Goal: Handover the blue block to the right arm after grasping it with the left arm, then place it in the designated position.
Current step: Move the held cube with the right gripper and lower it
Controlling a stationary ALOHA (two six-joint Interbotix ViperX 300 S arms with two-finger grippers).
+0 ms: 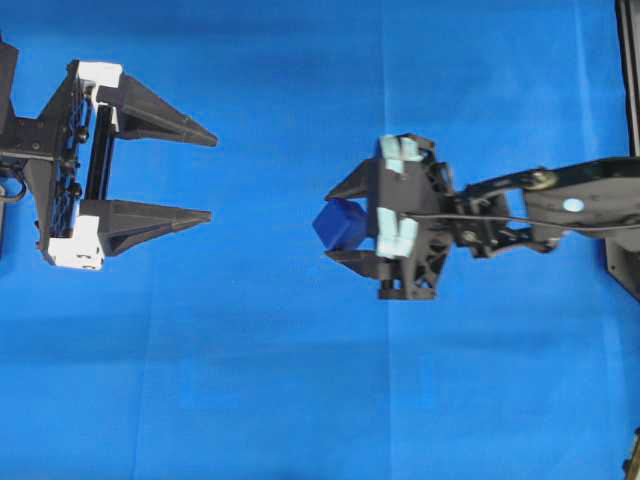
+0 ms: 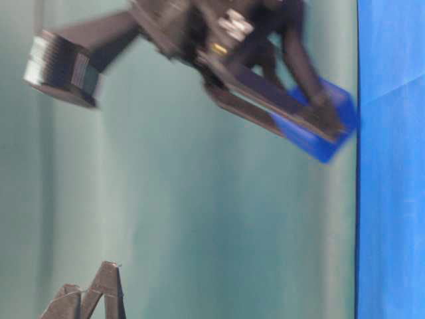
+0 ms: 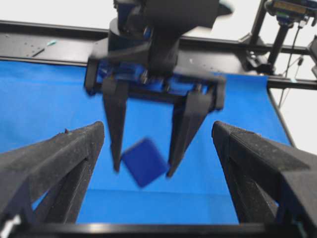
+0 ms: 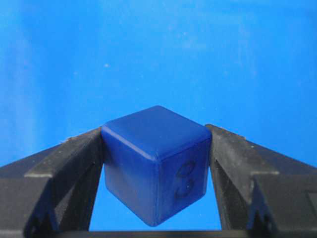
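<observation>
smooth bright blue cloth (image 1: 300, 400) covers the table, faintly creased. over it the left gripper (image 1: 205, 174) (white plastic corner pieces) spreads its long pointed black fingers wide, holding nothing. well apart, the right gripper (image 1: 340, 224), teal tape on its wrist, pinches the blue block (image 1: 340, 223), a glossy dark cube with rounded edges, tilted between ridged fingertips above the cloth.

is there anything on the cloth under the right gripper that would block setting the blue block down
Nothing visible does. The right gripper holds the blue block over bare blue cloth; the open left gripper sits well off to the side.
</observation>
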